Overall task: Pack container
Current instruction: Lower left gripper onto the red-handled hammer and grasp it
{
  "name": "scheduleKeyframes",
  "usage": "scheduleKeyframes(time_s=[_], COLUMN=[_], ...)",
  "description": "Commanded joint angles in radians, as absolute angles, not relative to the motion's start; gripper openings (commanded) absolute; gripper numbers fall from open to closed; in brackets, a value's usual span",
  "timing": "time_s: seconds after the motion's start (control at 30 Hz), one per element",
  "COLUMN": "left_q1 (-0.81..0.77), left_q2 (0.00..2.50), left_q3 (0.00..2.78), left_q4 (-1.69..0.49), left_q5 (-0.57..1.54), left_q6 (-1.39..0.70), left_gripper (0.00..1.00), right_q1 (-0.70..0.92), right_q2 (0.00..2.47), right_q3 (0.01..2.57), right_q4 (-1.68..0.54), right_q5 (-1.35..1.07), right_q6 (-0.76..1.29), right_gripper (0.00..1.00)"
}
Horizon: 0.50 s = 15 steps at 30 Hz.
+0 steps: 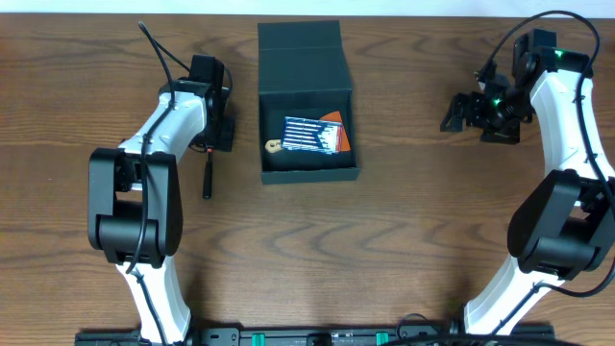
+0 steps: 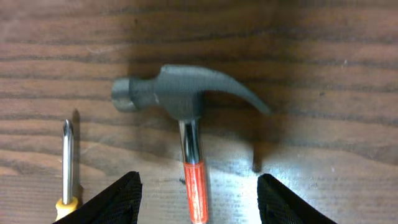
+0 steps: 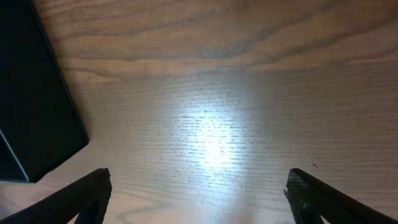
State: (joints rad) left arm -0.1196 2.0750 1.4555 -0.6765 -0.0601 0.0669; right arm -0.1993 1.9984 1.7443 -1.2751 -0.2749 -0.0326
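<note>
The container point(image 1: 306, 96) is a dark teal-black box in the middle of the far side of the table. Its flap lid is folded back, and a striped card with an orange corner point(image 1: 317, 133) and a small tan item point(image 1: 274, 146) lie inside. My left gripper point(image 1: 219, 135) is open just left of the box. In the left wrist view its fingers point(image 2: 199, 177) straddle the red handle of a grey-headed claw hammer point(image 2: 180, 93) lying on the table, without touching it. My right gripper point(image 1: 459, 111) is open and empty over bare wood point(image 3: 199, 174), right of the box, whose corner point(image 3: 31, 112) shows.
A screwdriver with a yellow handle point(image 2: 67, 155) lies just left of the hammer. A dark thin handle point(image 1: 206, 175) sticks out toward the front from under the left gripper. The table is brown wood.
</note>
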Motion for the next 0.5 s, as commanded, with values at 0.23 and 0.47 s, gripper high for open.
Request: scheduleKeyframes(time_s=[0.23, 0.47], left_q1=[-0.118, -0.101], left_q2=[2.093, 2.093], left_q3=[1.464, 1.462], left_q4=[-0.650, -0.666], left_q5=[-0.072, -0.072], left_q6=[0.032, 0.032], left_gripper=[0.58, 0.56], right_q1=[-0.188, -0.188], right_q2=[2.003, 2.003], right_q3=[1.744, 1.744], right_q4=[-1.302, -1.303], right_q5=[-0.289, -0.289], right_q6=[-0.023, -0.023], right_gripper=[0.89, 0.88])
